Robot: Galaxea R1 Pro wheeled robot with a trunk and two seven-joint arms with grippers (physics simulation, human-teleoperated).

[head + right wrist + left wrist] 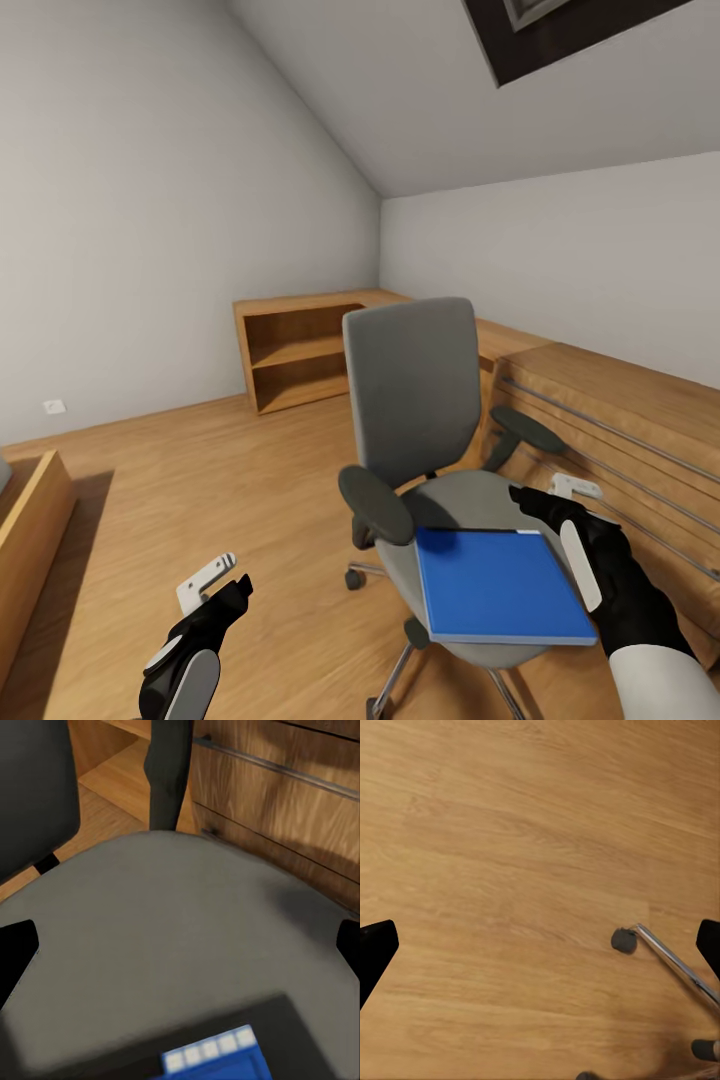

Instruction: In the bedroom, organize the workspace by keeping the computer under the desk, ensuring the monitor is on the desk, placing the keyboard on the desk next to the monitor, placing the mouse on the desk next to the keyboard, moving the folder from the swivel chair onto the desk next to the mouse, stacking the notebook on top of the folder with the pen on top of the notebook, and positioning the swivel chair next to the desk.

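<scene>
Head view, folder: the blue folder (503, 585) lay flat on the seat of the swivel chair (420, 400), at the seat's front, its near corners overhanging the edge toward the camera.
Head view, long axis: the folder ran roughly across the seat, slightly skewed, from the chair's left-hand armrest toward the right gripper.
Head view, right gripper: the right gripper (555, 500) hovered just beside the folder's far right corner, over the back right of the seat, fingers parted and holding nothing.
Head view, left gripper: the left gripper (215, 585) hung over bare wood floor (200, 480), well apart from the chair, fingers spread and holding nothing.
Head view, nearer arm: the right, by a clear margin; judged the arm for the pick-up.
Left wrist view: floor, one chrome leg and castor (623, 940) of the chair base; both fingertips at the frame edges, wide apart.
Right wrist view: grey seat pad ahead, the folder's blue corner (214, 1061) at the near edge, between the parted fingertips; the wooden shelving (285, 795) stood behind the chair.
</scene>
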